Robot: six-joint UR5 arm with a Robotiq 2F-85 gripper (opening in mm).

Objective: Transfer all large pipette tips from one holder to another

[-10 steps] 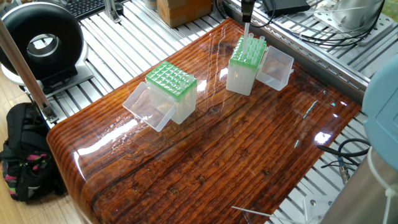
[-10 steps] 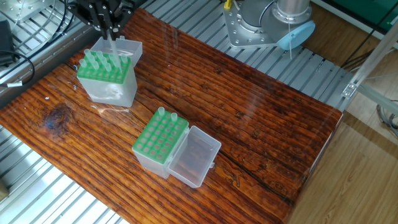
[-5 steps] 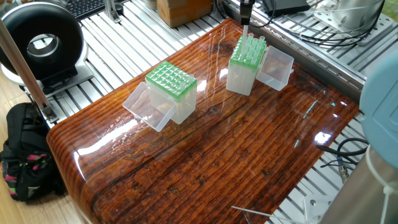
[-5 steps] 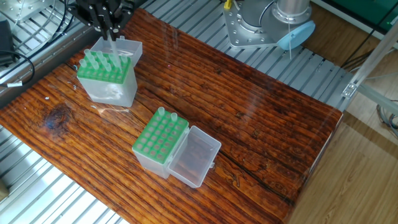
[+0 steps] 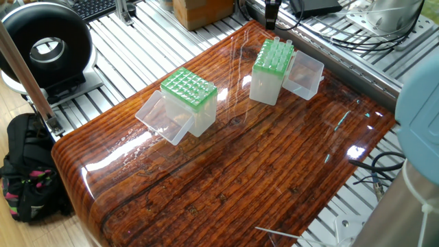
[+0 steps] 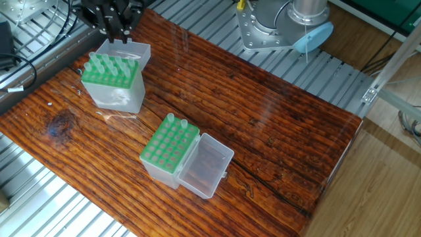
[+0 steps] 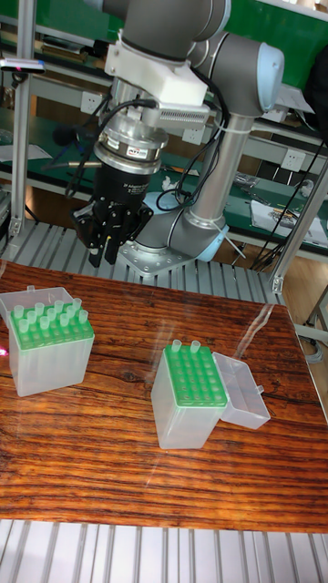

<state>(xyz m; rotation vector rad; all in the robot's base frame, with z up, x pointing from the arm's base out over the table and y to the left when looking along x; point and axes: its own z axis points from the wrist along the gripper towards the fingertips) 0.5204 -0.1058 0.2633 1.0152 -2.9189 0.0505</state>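
My gripper (image 5: 271,22) (image 6: 122,36) (image 7: 107,258) hovers above the back edge of the far green-topped holder (image 5: 266,79) (image 6: 113,92) (image 7: 50,360). Its fingers are slightly open and hold nothing. Several large pipette tips (image 5: 277,46) (image 6: 108,64) (image 7: 46,319) stand upright in that holder. The second holder (image 5: 193,103) (image 6: 164,158) (image 7: 187,401) sits mid-table and carries two tips (image 6: 175,121) (image 7: 182,347) in its back row.
Each holder's clear hinged lid lies open beside it (image 5: 306,74) (image 6: 205,164). The arm's base (image 6: 289,26) stands off the table's far side. A black round device (image 5: 44,48) and a backpack (image 5: 27,171) sit beyond the table's rounded edge, with cables (image 5: 357,38) on the rails.
The long whitish tip that ran from the fingers down to the far holder's top is no longer in the fingers. The gripper has opened slightly above the holder.
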